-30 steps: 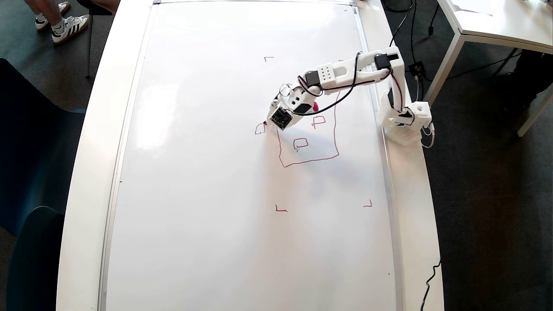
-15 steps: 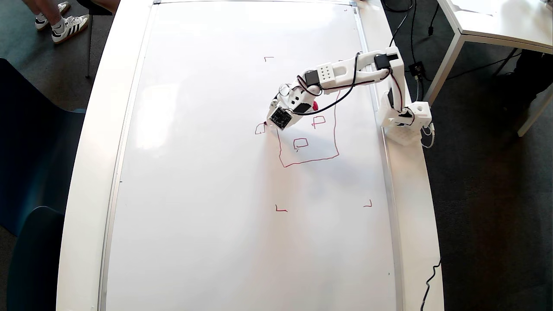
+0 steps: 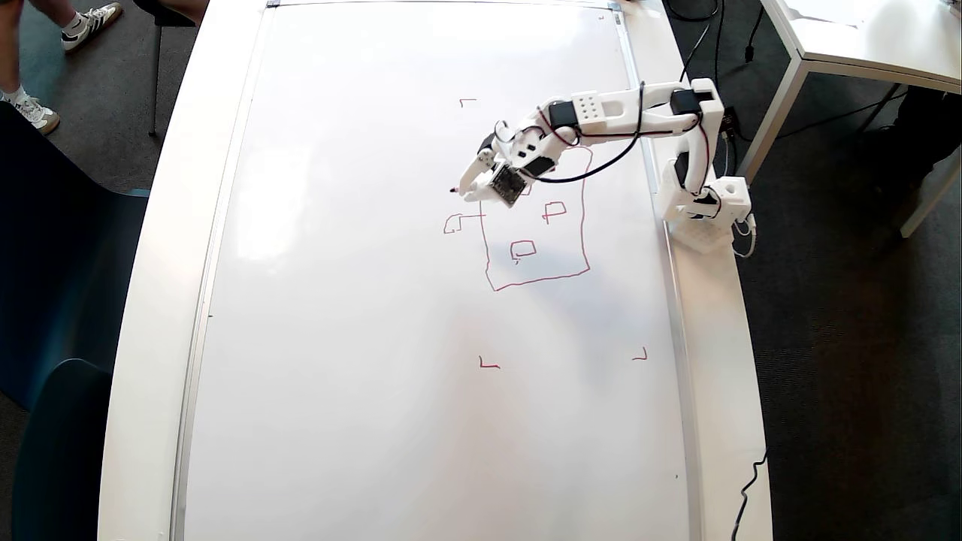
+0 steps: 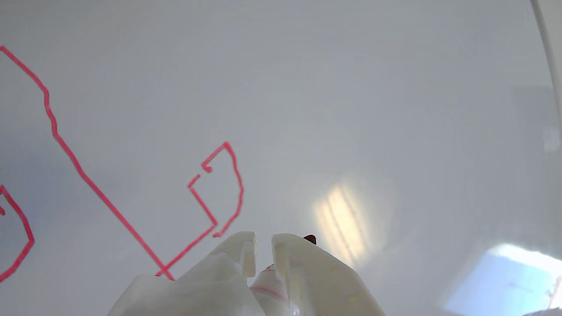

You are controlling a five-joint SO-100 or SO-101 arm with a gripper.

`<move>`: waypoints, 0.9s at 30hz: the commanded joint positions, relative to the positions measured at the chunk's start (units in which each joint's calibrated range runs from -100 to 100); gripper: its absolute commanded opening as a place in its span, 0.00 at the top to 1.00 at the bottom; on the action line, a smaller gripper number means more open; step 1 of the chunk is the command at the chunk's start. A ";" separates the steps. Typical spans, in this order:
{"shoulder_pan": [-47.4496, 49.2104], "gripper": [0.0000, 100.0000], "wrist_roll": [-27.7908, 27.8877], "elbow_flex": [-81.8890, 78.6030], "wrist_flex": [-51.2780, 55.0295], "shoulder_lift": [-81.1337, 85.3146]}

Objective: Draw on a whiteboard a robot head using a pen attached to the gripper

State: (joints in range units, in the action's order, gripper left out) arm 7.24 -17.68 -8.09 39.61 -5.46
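Your whiteboard [image 3: 361, 315] is one large glossy white sheet in a thin silver frame, glare spots sliding across its surface in the wrist view [image 4: 395, 109]. On it sits one robot head [image 3: 583, 225], a thin, wobbly red rectangle toward the board's right side in the overhead view; you can count three small squares inside it, one partly hidden by the gripper, plus one little box on a stalk off its left side, seen up close in the wrist view [image 4: 219, 184]. Three red corner marks show around it. The gripper [image 3: 472, 185] is matte white printed plastic with black servos and cables, hovering over the outline's upper-left corner. Its two fingers [image 4: 237, 252] stand nearly together, clamped on the pen [image 3: 455, 191], whose dark tip [image 4: 310, 239] pokes out past them.
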 commanded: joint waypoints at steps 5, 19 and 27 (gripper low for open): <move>-1.24 0.99 3.04 -10.66 0.44 16.57; -1.24 0.99 14.78 -64.68 -23.19 57.58; -3.08 0.99 18.64 -76.93 -26.67 74.27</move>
State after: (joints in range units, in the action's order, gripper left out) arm 5.51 -0.18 -83.28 14.19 62.39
